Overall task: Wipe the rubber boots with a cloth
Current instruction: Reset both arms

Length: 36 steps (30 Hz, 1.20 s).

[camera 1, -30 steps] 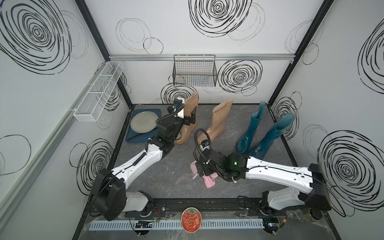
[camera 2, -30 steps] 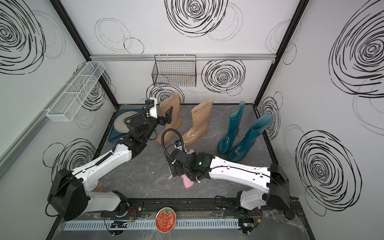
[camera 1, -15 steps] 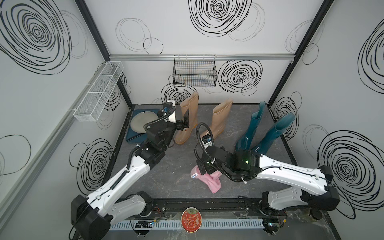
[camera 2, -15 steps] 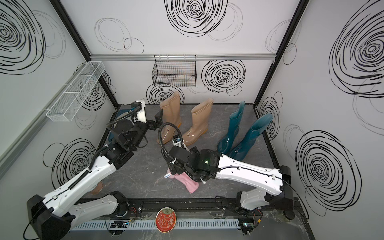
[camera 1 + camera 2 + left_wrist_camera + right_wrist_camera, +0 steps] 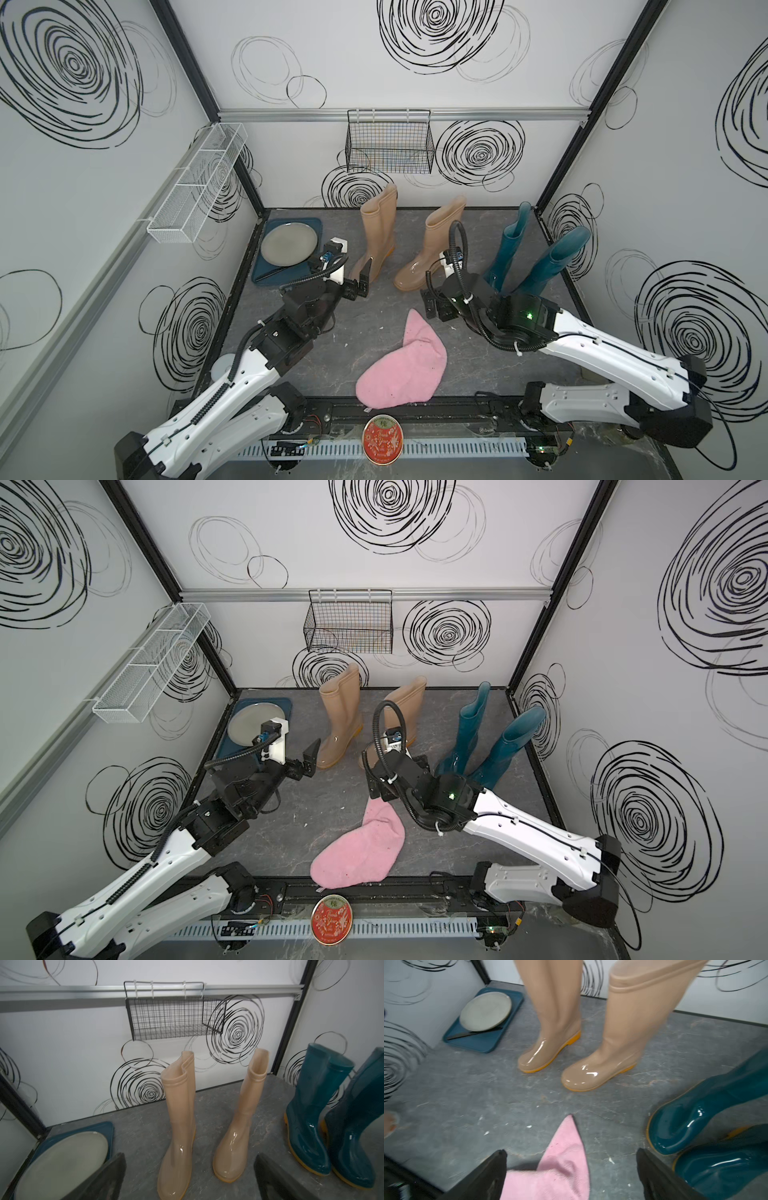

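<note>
Lying loose on the worktop (image 5: 374, 324) in both top views, the cloth (image 5: 405, 365) is gripped by neither left hand (image 5: 362, 284) nor right hand (image 5: 432, 293), both spread. Left wrist view: rubber boots (image 5: 178, 1126) stand upright, reachable for wiping. Right wrist view: cloth's tip between fingers (image 5: 483, 1174), just let go.

A: Where does the cloth (image 5: 357, 854) lie in a top view?
B: It lies flat on the grey floor (image 5: 324, 796), near the front rail (image 5: 374, 889). Its narrow end points to the right gripper (image 5: 382, 789), which hangs just over this end.
A: And the boots?
B: Two beige boots (image 5: 338, 725) and two teal boots (image 5: 471, 729) stand at the back. The left gripper (image 5: 311, 759), jaws apart, is just beside the toe of one beige boot and holds nothing.
</note>
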Motion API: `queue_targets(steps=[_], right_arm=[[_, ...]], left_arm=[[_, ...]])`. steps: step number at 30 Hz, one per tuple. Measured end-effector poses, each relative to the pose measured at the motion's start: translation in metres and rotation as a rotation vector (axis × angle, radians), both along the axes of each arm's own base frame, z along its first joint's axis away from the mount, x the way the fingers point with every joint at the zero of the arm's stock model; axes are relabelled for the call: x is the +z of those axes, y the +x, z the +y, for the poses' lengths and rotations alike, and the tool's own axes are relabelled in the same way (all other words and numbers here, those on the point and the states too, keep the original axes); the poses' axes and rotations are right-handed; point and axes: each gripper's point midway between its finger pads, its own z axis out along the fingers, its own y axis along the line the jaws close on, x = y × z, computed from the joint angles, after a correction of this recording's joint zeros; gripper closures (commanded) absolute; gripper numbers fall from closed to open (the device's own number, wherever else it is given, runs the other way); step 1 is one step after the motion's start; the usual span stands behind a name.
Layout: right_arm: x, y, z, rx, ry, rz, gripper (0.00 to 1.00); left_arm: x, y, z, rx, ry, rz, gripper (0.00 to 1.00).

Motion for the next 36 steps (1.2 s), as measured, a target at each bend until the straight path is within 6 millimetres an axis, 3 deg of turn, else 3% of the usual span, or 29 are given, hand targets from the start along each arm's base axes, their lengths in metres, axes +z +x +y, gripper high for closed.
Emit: queue_targets(steps=[3, 6, 8, 10, 13, 18, 29, 36], right_arm=[[-0.043, 0.027, -0.056, -0.144, -0.011, -0.061, 0.0], [-0.08, 0.048, -0.13, -0.353, 0.031, -0.09, 0.0], [-0.086, 0.059, -0.167, -0.479, 0.075, -0.125, 0.0], [-0.082, 0.07, -0.189, -0.546, 0.099, -0.168, 0.0], [-0.08, 0.09, -0.2, -0.571, 0.084, -0.204, 0.0], [-0.114, 0.114, -0.203, -0.577, -0.021, -0.11, 0.0], [-0.12, 0.134, -0.233, -0.629, -0.057, -0.253, 0.0], [-0.126, 0.142, -0.24, -0.598, -0.032, -0.302, 0.0]], left_arm=[[-0.037, 0.005, 0.017, 0.089, 0.018, 0.087, 0.01], [-0.067, 0.01, 0.039, 0.192, 0.022, 0.149, 0.01], [-0.084, 0.013, 0.054, 0.258, 0.032, 0.181, 0.01], [-0.099, 0.015, 0.065, 0.311, 0.035, 0.211, 0.01], [-0.112, 0.02, 0.076, 0.361, 0.031, 0.248, 0.01], [-0.127, 0.03, 0.092, 0.433, 0.014, 0.282, 0.01], [-0.147, 0.04, 0.134, 0.573, -0.03, 0.278, 0.01], [-0.149, 0.043, 0.143, 0.613, -0.044, 0.244, 0.01]])
